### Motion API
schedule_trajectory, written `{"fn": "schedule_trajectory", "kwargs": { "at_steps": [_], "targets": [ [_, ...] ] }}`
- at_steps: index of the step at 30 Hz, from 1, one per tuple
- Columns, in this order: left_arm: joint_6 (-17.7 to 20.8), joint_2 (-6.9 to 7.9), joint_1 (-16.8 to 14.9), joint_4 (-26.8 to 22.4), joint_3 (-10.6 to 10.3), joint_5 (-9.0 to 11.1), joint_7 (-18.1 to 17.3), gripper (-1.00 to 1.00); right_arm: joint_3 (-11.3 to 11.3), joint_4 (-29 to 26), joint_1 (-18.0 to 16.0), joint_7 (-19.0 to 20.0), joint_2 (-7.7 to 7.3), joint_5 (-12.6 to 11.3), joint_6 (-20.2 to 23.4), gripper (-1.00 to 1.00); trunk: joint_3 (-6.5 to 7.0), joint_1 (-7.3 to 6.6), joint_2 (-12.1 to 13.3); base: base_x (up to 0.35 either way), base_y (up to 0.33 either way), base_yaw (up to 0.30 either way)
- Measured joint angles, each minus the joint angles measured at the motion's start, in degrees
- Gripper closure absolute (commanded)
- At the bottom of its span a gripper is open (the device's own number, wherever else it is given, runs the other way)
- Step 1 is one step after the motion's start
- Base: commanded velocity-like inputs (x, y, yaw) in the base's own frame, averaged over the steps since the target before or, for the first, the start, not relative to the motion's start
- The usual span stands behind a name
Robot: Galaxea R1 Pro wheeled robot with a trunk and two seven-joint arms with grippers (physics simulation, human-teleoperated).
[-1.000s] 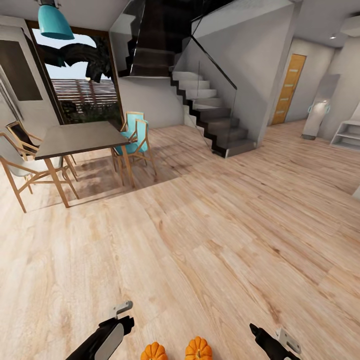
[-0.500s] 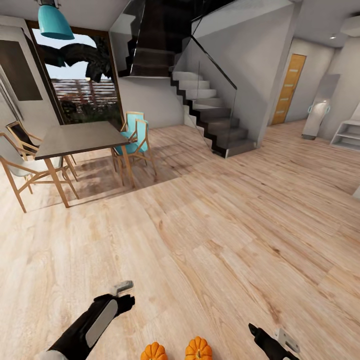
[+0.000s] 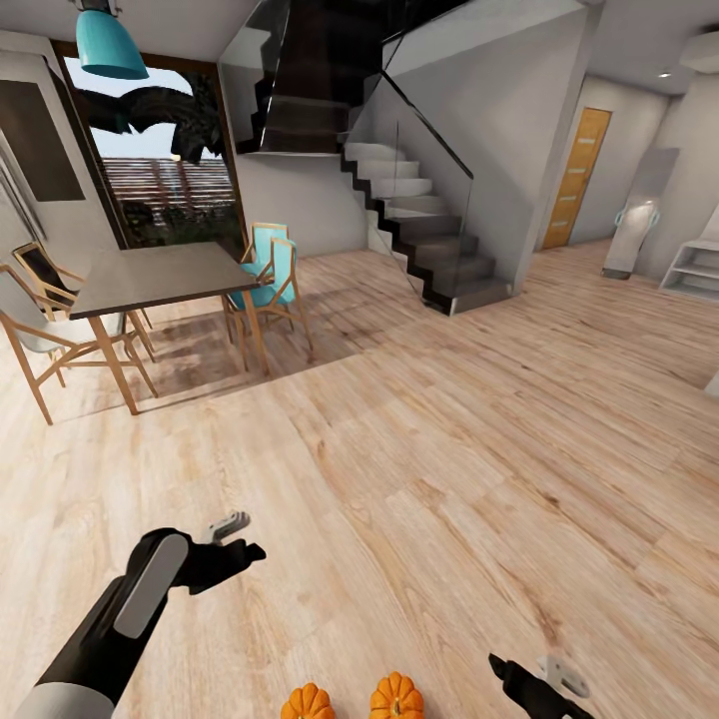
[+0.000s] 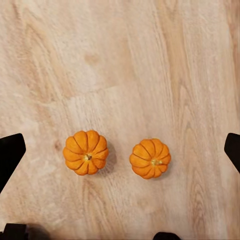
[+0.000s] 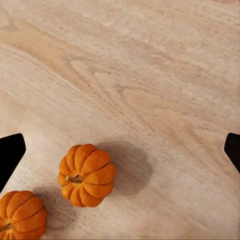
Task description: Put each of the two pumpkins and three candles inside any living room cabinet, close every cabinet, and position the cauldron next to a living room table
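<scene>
Your two pumpkins sit on the wooden floor (image 3: 419, 469) right at the bottom edge of the head view, side by side: the left pumpkin (image 3: 307, 702) and the right pumpkin (image 3: 396, 696), both cut off by the frame there. The left wrist view gives you them whole from above, a small gap between them, stems up. The right wrist view shows one pumpkin complete with its shadow and the other clipped at the corner.

Your left tool (image 3: 232, 539) hangs over the floor, up and to the left of the pumpkins, touching nothing; in its wrist view the dark fingertips (image 4: 10, 155) sit at opposite edges of the picture, so the fingers are spread wide. Your right tool (image 3: 499, 664) is low at the right, mostly cut off by the frame in the head view; its wrist view shows the fingertips (image 5: 10, 152) equally far apart, with a pumpkin on the floor between them.

Only the head view shows the room: a dining table (image 3: 160, 278) with chairs (image 3: 270, 275) at the left, a teal pendant lamp (image 3: 108, 42), a staircase (image 3: 419, 220) and an orange door (image 3: 576, 178) far back.
</scene>
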Motion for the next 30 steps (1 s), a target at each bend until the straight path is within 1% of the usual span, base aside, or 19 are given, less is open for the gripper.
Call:
{"fn": "schedule_trajectory", "kwargs": {
  "at_steps": [3,6,7,9,12,14,15,17,18,19,20,21,22,23,25,27,28,29,30],
  "targets": [
    [0.2,0.16,0.0,-0.5,0.2,0.1,0.0,-1.0,0.3,-0.1,-0.1,-0.1,0.05,0.1,2.1,-1.0,0.0,0.0,0.0,0.0,0.0,0.0],
    [0.3,0.24,0.0,-0.7,0.6,0.5,0.0,-1.0,0.4,-2.0,-0.4,-0.5,0.09,0.2,5.0,-1.0,0.0,0.0,0.0,0.0,0.0,0.0],
    [0.3,0.24,0.0,-0.7,0.7,1.1,0.0,-1.0,0.7,-2.9,-0.5,-0.7,0.06,0.4,6.5,-1.0,0.0,0.0,0.0,0.0,0.0,0.0],
    [0.4,0.27,0.1,-0.8,0.9,2.7,0.0,-1.0,1.8,-4.6,-0.8,-1.7,0.1,1.1,9.7,-1.0,-0.35,0.43,-0.8,0.0,0.0,0.0],
    [0.4,0.82,0.1,-0.9,0.9,4.7,0.0,-1.0,2.9,-7.2,-2.6,-5.1,0.18,2.8,13.9,-1.0,-0.89,1.09,-2.0,0.0,0.0,0.0],
    [0.4,1.28,0.1,-1.4,0.9,5.5,0.0,-1.0,3.2,-8.5,-3.3,-7.0,0.2,3.4,15.1,-1.0,-1.25,1.53,-2.8,0.0,0.0,0.0],
    [0.4,1.58,0.2,-2.0,0.9,6.6,0.0,-1.0,3.4,-9.8,-3.7,-8.2,0.21,3.7,15.9,-1.0,-1.43,1.75,-3.2,0.0,0.0,0.0],
    [0.5,1.95,0.3,-2.5,0.9,7.9,0.0,-1.0,3.4,-11.3,-4.0,-8.8,0.17,3.9,16.4,-1.0,-1.79,2.19,-4.0,0.0,0.0,0.0],
    [0.5,2.5,0.4,-2.7,0.9,8.8,0.0,-1.0,3.5,-12.2,-4.1,-9.0,0.15,4.0,16.7,-1.0,-1.97,2.41,-4.4,0.0,0.0,0.0],
    [0.5,3.26,0.4,-2.9,0.8,9.9,0.0,-1.0,3.5,-13.2,-4.1,-9.2,0.15,4.1,17.1,-1.0,-2.15,2.63,-4.8,0.0,0.0,0.0],
    [0.5,4.09,0.5,-3.1,0.8,11.6,0.0,-1.0,3.5,-13.9,-4.2,-9.4,0.16,4.1,17.9,-1.0,-2.33,2.85,-5.2,0.0,0.0,0.0],
    [0.6,4.96,0.5,-3.3,0.7,13.7,0.0,-1.0,3.5,-14.4,-4.2,-9.5,0.18,4.1,18.8,-1.0,-2.51,3.07,-5.6,0.0,0.0,0.0],
    [0.6,5.44,0.5,-3.5,0.7,15.0,0.0,-1.0,3.5,-14.6,-4.2,-9.5,0.18,4.2,19.2,-1.0,-2.69,3.29,-6.0,0.0,0.0,0.0],
    [0.6,6.38,0.5,-3.7,0.6,17.6,0.0,-1.0,3.5,-14.8,-4.2,-9.5,0.16,4.2,19.8,-1.0,-2.87,3.51,-6.4,0.0,0.0,0.0],
    [0.6,7.39,0.5,-3.8,0.4,20.6,0.0,-1.0,3.5,-15.0,-4.2,-9.4,0.15,4.2,20.2,-1.0,-3.23,3.95,-7.2,0.0,0.0,0.0],
    [0.6,9.38,0.5,-4.0,-0.4,26.3,0.1,-1.0,3.5,-15.2,-4.2,-9.0,0.14,4.2,20.7,-1.0,-3.58,4.39,-8.0,0.0,0.0,0.0],
    [0.6,10.12,0.5,-4.1,-1.2,28.5,0.1,-1.0,3.5,-15.3,-4.2,-8.9,0.13,4.2,20.9,-1.0,-3.76,4.61,-8.4,0.0,0.0,0.0],
    [0.6,10.65,0.5,-4.1,-1.8,29.9,0.1,-1.0,3.5,-15.4,-4.2,-8.9,0.13,4.2,21.0,-1.0,-3.94,4.83,-8.8,0.0,0.0,0.0],
    [0.6,10.9,0.5,-4.1,-2.1,30.4,0.1,-1.0,3.5,-15.4,-4.2,-8.8,0.13,4.2,21.0,-1.0,-4.12,5.05,-9.2,0.0,0.0,0.0]
  ]
}}
